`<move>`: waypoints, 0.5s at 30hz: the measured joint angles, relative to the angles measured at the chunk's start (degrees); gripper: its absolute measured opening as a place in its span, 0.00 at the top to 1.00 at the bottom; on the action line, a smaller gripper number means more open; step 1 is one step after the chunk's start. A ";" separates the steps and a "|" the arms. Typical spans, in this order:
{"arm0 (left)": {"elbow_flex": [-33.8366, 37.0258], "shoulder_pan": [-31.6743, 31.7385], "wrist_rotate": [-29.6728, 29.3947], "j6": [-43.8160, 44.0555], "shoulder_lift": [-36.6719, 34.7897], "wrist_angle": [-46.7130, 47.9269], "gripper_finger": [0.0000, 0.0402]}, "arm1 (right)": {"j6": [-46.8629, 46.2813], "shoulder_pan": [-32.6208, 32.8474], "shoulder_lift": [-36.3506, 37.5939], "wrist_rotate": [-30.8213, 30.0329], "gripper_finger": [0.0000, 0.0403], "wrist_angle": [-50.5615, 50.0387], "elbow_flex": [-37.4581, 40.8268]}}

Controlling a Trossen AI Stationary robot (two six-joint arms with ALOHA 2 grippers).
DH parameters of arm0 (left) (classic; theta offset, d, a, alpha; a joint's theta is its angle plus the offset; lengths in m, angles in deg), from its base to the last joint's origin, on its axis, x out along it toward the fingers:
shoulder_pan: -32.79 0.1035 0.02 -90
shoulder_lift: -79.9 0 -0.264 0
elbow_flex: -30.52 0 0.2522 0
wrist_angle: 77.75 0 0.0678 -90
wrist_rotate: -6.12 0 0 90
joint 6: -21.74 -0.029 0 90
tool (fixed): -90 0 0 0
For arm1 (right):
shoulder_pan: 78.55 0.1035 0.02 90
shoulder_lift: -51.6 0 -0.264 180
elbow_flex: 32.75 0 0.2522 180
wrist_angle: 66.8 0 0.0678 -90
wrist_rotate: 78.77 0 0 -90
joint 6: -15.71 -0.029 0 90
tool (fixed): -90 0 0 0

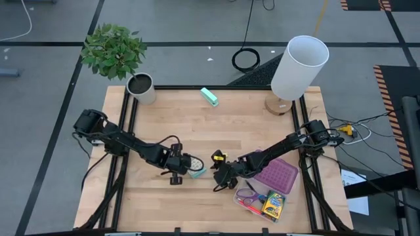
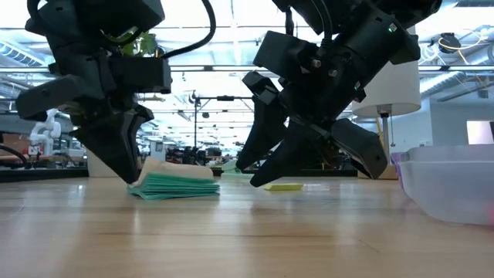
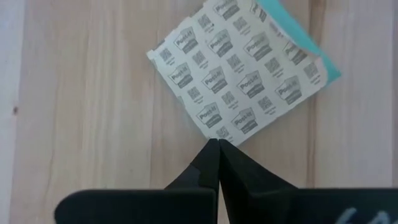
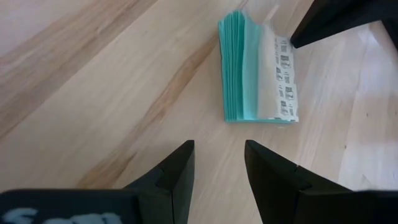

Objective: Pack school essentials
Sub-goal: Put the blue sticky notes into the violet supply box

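Observation:
A teal sticky-note pad [image 1: 196,170] lies flat on the wooden table, printed backing sheet up [image 3: 239,74]. My left gripper [image 1: 181,164] is shut, its tips at the pad's corner on the table's left side. My right gripper [image 4: 219,171] stands open just right of the pad [image 4: 258,74], low over the table, with nothing between its fingers. A small yellow eraser [image 2: 282,186] lies on the table beside it. Purple-handled scissors [image 1: 247,195], a red pen [image 1: 252,207] and a crayon box [image 1: 273,204] lie at the near right. My left gripper's shut fingertips [image 3: 211,149] meet the pad at one corner of its backing sheet [image 3: 219,133], slanting down from the table's left. Whether they pinch a sheet or only rest against the corner, I cannot tell. The pad lies flat on the table.
A purple case [image 1: 277,174] with a clear wall [image 2: 455,185] sits at the right. At the far edge are a teal block [image 1: 209,97], a cup [image 1: 140,86] below a plant [image 1: 113,49], and a white lamp [image 1: 296,69]. Bare table lies between.

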 joint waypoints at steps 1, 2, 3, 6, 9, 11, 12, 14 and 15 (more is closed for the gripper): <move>0.00 0.00 0.00 -0.10 0.06 -0.02 0.99 | -0.01 0.00 0.00 0.00 0.67 0.11 0.00; 0.00 0.00 -0.02 -0.30 0.07 -0.21 0.99 | -0.02 0.00 0.00 0.00 0.67 0.29 0.00; 0.00 0.00 -0.01 -0.51 0.03 -0.68 0.99 | -0.02 0.00 0.00 0.00 0.67 0.45 0.00; 0.31 0.00 -0.02 -1.22 0.02 -2.15 0.99 | 0.46 0.00 0.00 0.00 0.66 0.88 0.00; 0.55 0.00 -0.04 -1.57 0.02 -2.69 0.99 | 2.21 0.00 0.00 -0.07 0.64 2.10 0.00; 0.88 0.00 -0.04 -1.54 0.02 -2.87 0.99 | 3.62 0.00 0.00 -0.07 0.61 3.33 0.00; 1.08 0.00 -0.06 -1.42 0.02 -3.14 0.99 | 4.11 0.00 0.00 -0.09 0.59 3.90 0.00; 1.43 0.00 -0.09 -1.41 0.02 -4.10 0.99 | 5.02 0.00 0.00 -0.09 0.54 4.87 0.00; 1.59 0.00 -0.11 -1.58 0.02 -4.75 0.99 | 5.31 0.00 0.00 -0.10 0.52 5.20 0.00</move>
